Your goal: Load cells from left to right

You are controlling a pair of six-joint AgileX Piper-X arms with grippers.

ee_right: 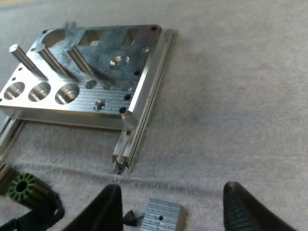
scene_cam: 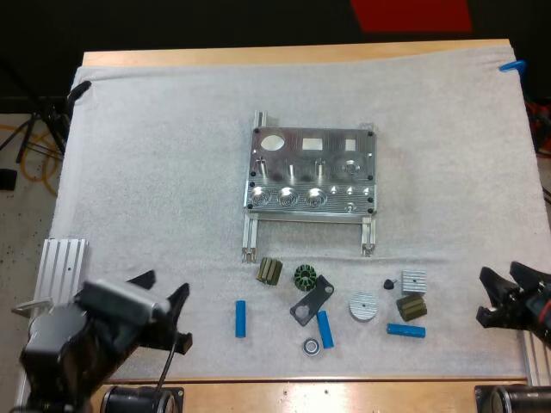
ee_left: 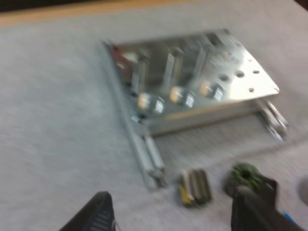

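**Three small blue cells lie loose; both grippers open and empty**

Read the high view as a clock face centred on the metal fixture [scene_cam: 312,170]. The blue cells lie flat on the white mat [scene_cam: 155,172] covering the counter [scene_cam: 301,55]. The left cell [scene_cam: 241,317] is at about 7 o'clock, the middle cell [scene_cam: 325,329] near 6, and the right cell [scene_cam: 405,329] at about 5.

They look like short, stiff cylinders, probably light. Their sides seem smooth and round, so they may roll or slip. The surest hold is likely across the diameter at mid-length, with the fingers square to the axis. Each cell must then be tipped upright for its socket. The left cell lies apart from the clutter. The middle cell lies just beside the black plate [scene_cam: 312,299] and the small bearing [scene_cam: 311,346], so finger room there is tight.

Count:
- three blue cells
- three round sockets [scene_cam: 288,200] along the fixture's 6 o'clock edge
- three upright pins [ee_right: 48,60] behind them
- two olive ribbed blocks [scene_cam: 269,271]
- one green toothed ring [scene_cam: 305,277]
- one silver disc [scene_cam: 362,306]
- one finned silver block [scene_cam: 414,280]
- one small black cone [scene_cam: 388,283]

The left gripper [scene_cam: 164,301] is at 8 o'clock with its fingers spread and nothing between them. The right gripper [scene_cam: 504,292] is at 4 o'clock, also spread and empty.
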